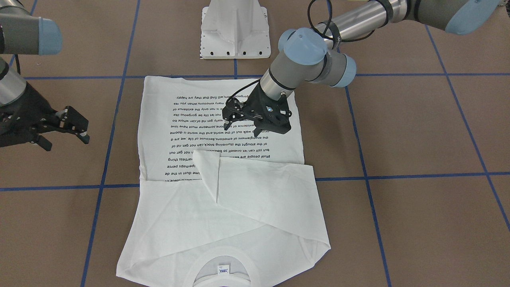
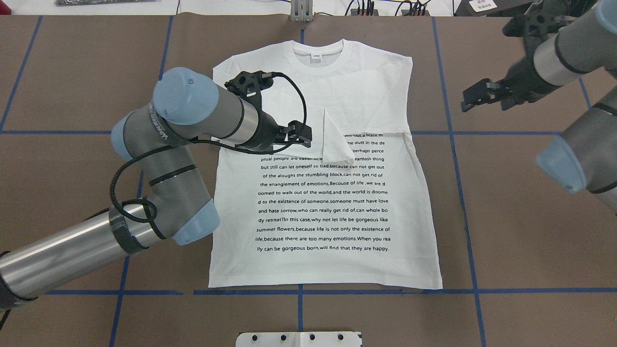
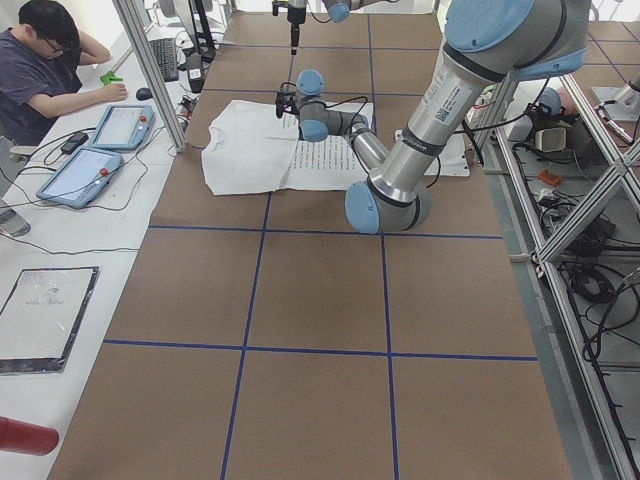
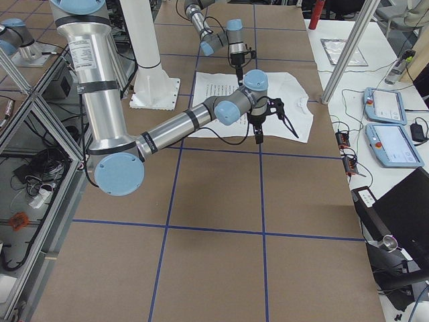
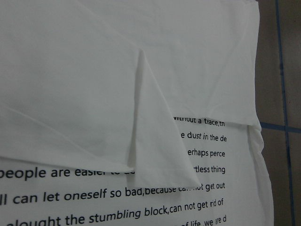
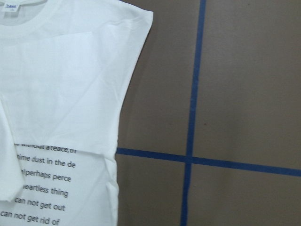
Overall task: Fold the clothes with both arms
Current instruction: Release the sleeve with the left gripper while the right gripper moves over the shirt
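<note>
The white T-shirt (image 2: 328,212) lies flat on the brown table with its text side up and its collar (image 2: 318,48) away from the robot. Both sleeves are folded in across the chest, and one folded sleeve (image 1: 259,187) covers the first text lines. My left gripper (image 2: 308,136) hovers open over the shirt, beside that sleeve's cuff (image 5: 155,141), and holds nothing. In the front-facing view the left gripper (image 1: 242,129) is above the printed text. My right gripper (image 2: 475,96) is open above bare table, off the shirt's right edge (image 6: 122,94); in the front-facing view the right gripper (image 1: 67,143) is at the left.
The white pedestal (image 1: 235,30) stands at the robot's side of the table, just beyond the shirt's hem. Blue tape lines (image 6: 193,94) cross the brown tabletop. A person (image 3: 45,70) sits at a side bench with two tablets (image 3: 120,125).
</note>
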{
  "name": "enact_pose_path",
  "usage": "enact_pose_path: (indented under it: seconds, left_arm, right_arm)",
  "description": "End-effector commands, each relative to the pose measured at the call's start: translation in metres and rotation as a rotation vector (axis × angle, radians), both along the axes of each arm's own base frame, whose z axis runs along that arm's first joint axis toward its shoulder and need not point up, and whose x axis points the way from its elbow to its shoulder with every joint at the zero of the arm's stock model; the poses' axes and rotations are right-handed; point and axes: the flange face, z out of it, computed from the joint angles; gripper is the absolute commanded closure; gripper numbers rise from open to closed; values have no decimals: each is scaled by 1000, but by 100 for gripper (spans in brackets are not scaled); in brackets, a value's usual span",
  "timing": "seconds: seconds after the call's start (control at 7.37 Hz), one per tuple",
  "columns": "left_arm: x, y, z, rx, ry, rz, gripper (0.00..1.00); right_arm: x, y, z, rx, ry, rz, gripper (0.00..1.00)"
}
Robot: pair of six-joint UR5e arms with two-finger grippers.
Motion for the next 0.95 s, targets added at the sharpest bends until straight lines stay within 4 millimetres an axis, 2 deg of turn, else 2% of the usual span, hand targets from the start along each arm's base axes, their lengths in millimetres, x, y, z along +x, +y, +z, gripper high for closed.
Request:
enact_pose_path:
  seconds: [0.0,0.14,0.27,0.41,0.54,0.81]
  left_arm:
    - [-85,2,15,113,-152,29,0]
    - [-118,2,31,179,-194,56,0]
    - [-152,-12,58,216,-220,87,0]
    - [-181,-26,77,279,-242,127,0]
    - [-199,-32,91,307,-252,151,0]
    - [-197,-32,93,304,-254,156,0]
  right_arm:
    - [-86,6,-75,-32,67,58,0]
    - [-119,14,-111,-43,132,75,0]
    - [-154,10,-138,-54,150,97,0]
    - [-199,2,-155,-52,189,124,0]
    - [-241,-2,-168,-41,232,144,0]
    - [-312,-3,-181,-47,314,184,0]
